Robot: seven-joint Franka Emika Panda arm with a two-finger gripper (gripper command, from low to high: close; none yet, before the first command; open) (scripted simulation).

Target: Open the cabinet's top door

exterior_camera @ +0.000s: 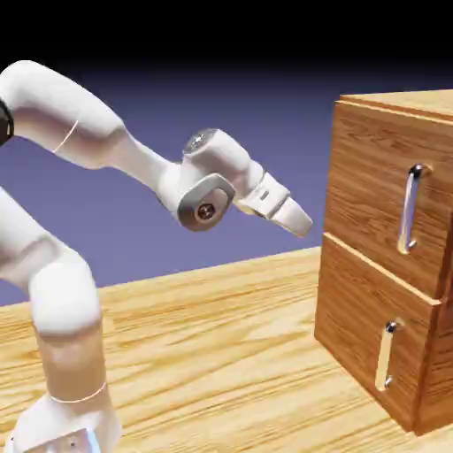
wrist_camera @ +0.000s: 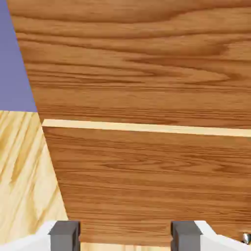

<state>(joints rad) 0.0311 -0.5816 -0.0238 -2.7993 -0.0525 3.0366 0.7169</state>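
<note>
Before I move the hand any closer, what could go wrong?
The hand points at bare wood, with the top handle off to one side, so pushing straight in may just bump the cabinet. The bottom handle sits below it and could be grabbed by mistake.

On the exterior view's left, my white arm (exterior_camera: 62, 111) rose and reached right — its hand (exterior_camera: 270, 199) sloping down, just short of the cabinet (exterior_camera: 367, 239). I saw 2 closed panels — each with 1 silver handle.
</note>
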